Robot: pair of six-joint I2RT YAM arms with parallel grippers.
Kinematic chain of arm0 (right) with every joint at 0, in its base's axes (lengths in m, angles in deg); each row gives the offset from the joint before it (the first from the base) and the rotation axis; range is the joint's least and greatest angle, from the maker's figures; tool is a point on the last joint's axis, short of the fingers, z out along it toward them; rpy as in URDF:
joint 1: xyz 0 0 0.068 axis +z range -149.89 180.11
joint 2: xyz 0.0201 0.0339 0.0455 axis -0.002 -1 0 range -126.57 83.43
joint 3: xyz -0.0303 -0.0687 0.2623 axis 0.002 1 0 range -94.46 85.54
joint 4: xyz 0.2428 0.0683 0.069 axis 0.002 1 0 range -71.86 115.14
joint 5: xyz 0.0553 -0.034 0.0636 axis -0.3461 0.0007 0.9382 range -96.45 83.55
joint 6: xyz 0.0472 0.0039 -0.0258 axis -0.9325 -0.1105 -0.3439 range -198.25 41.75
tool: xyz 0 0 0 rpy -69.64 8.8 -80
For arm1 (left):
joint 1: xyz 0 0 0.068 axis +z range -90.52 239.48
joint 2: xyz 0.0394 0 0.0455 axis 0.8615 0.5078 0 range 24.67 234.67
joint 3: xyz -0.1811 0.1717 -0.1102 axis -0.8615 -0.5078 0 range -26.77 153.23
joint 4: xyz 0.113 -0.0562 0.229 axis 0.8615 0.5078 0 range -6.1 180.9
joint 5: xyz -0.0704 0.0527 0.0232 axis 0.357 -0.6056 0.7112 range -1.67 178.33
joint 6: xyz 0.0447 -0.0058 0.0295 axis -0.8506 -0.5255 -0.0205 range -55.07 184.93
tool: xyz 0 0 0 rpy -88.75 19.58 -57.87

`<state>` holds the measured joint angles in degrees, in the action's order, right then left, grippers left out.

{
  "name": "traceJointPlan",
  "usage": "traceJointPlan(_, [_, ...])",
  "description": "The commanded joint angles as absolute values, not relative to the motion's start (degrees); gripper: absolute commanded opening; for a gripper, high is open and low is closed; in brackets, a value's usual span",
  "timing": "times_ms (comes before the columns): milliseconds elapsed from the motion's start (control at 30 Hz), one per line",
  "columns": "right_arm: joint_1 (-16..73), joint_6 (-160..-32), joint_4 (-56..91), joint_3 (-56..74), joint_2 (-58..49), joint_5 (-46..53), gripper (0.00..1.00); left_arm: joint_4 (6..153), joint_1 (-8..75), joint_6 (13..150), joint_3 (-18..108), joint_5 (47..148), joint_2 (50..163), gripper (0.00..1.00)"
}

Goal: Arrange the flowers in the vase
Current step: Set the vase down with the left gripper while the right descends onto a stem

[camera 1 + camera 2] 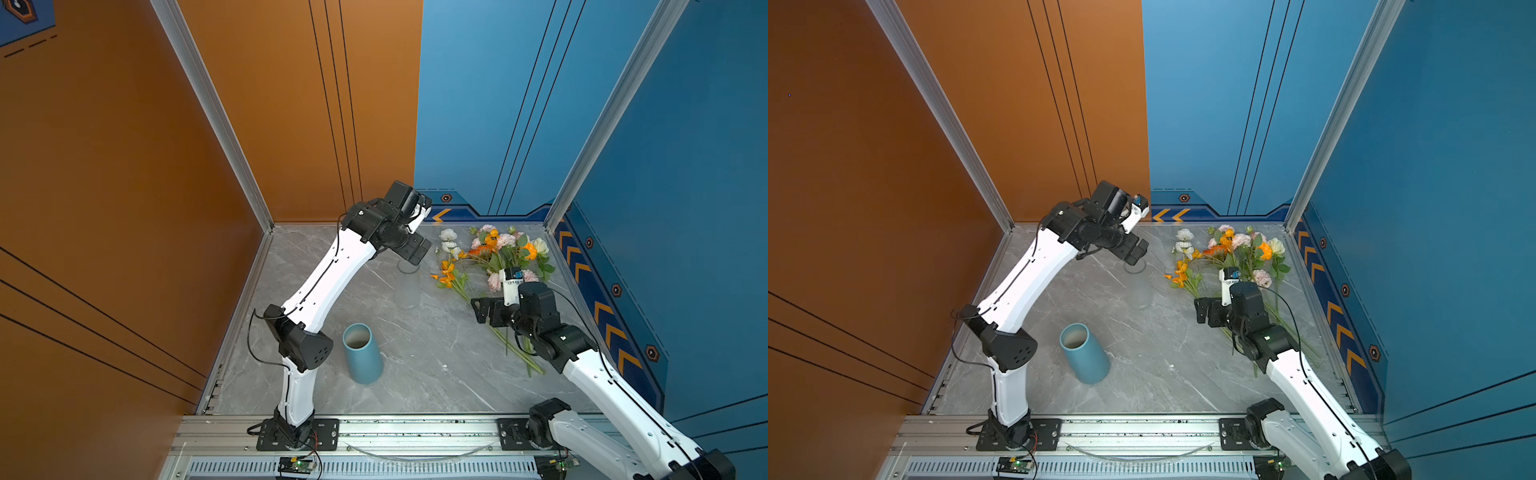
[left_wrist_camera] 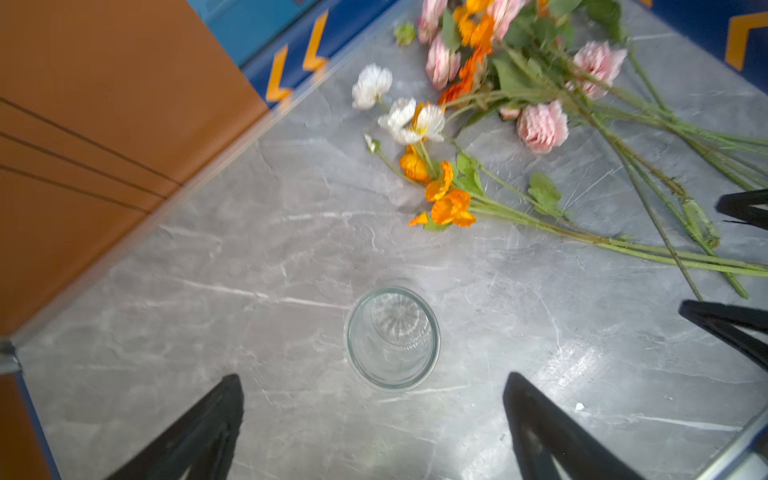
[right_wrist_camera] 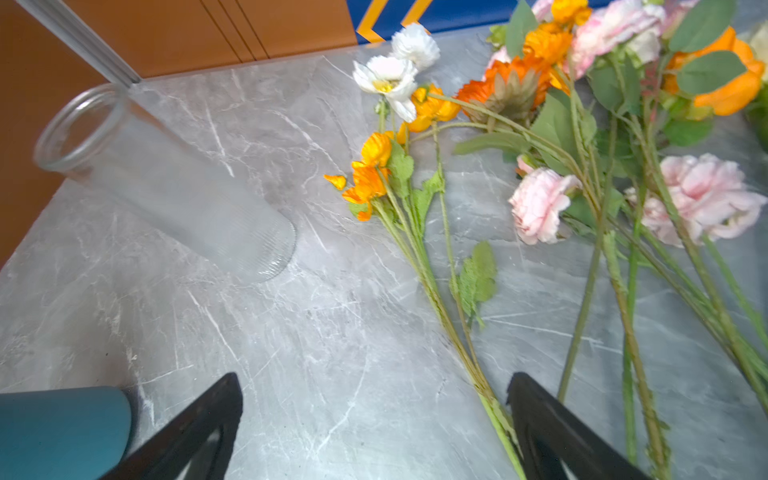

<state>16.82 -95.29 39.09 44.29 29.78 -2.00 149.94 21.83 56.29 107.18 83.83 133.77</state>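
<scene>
The flowers (image 1: 498,253) (image 1: 1229,249) lie in a loose heap at the table's back right, blooms toward the back wall and green stems running forward. A clear glass vase (image 1: 407,291) (image 1: 1140,286) stands upright at the middle back, nothing in it. My left gripper (image 1: 415,253) (image 1: 1136,249) hangs open just above its rim; the left wrist view looks down into the vase (image 2: 415,365) between the fingers (image 2: 372,380). My right gripper (image 1: 478,309) (image 3: 374,380) is open over the stems, and an orange flower's stem (image 3: 490,399) passes just inside one finger.
A blue vase (image 1: 363,357) (image 1: 1086,357) (image 3: 62,432) stands near the front left, beside the left arm's elbow. An orange wall closes the left side, and a blue one the right; the back wall is half orange, half blue. An aluminium rail (image 1: 415,432) with both arm bases runs along the front edge.
</scene>
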Motion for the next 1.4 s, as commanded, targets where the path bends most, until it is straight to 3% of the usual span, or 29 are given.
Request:
traceJointPlan(0, [12.2, -97.4, 43.8, 40.1, 26.2, -2.6, 1.00, 143.1, 19.9, 43.0, 102.1, 89.0, 128.9, 0.98])
traceJointPlan(133, [5.8, -97.5, 46.7, 35.8, 19.9, -1.3, 0.93, 139.2, 17.9, 29.8, 91.8, 108.1, 122.7, 0.98])
traceJointPlan(200, [2.7, -97.7, 47.5, 34.0, 16.4, 0.0, 0.86, 129.8, 18.2, 31.3, 82.3, 113.3, 118.5, 0.98])
traceJointPlan(400, [-1.0, -96.0, 49.2, 30.3, 7.0, 1.1, 0.67, 122.5, 18.5, 32.1, 65.2, 115.4, 107.1, 0.98])
traceJointPlan(500, [-0.8, -95.0, 47.9, 30.1, 4.0, 0.9, 0.62, 107.8, 21.0, 33.9, 51.4, 116.4, 97.1, 0.98])
traceJointPlan(567, [-0.7, -94.2, 46.7, 30.2, 3.5, 1.0, 0.61, 98.5, 25.1, 37.5, 44.7, 123.5, 92.7, 0.98])
traceJointPlan(633, [-0.7, -93.8, 46.5, 30.1, 3.0, 0.2, 0.58, 95.2, 28.7, 42.2, 43.0, 129.4, 91.4, 0.98])
traceJointPlan(767, [-0.9, -93.8, 45.6, 29.4, 0.4, -0.4, 0.45, 97.1, 29.2, 42.0, 42.9, 130.0, 89.8, 0.98])
traceJointPlan(1067, [-0.9, -94.4, 43.0, 27.1, -8.8, -1.6, 0.40, 95.6, 27.2, 42.3, 41.3, 129.4, 91.1, 0.98])
traceJointPlan(1200, [-0.9, -94.4, 42.2, 26.5, -11.3, -0.2, 0.29, 95.6, 27.0, 41.7, 40.9, 128.0, 91.0, 0.98])
traceJointPlan(1367, [-0.9, -94.3, 42.3, 26.0, -11.9, 0.6, 0.08, 95.7, 27.2, 41.3, 40.6, 126.8, 91.2, 0.98])
